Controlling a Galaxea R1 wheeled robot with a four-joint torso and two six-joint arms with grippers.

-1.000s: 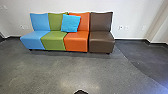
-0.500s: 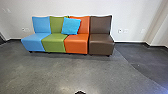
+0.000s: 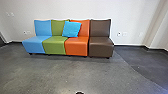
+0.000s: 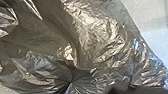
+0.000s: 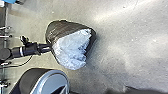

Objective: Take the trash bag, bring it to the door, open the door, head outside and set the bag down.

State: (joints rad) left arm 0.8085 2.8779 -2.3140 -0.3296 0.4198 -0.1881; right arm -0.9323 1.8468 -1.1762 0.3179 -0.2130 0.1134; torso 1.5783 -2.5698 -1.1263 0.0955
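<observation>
L arm [image 5: 18, 52] outstretched, L gripper [image 5: 50, 47] clenched on trash bag [image 5: 71, 47]; R gripper state unclear.

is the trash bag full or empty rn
At least partly full, it seems: the trash bag bulges out roundly in the right wrist view instead of hanging flat. Exactly how full, I cannot tell.
</observation>
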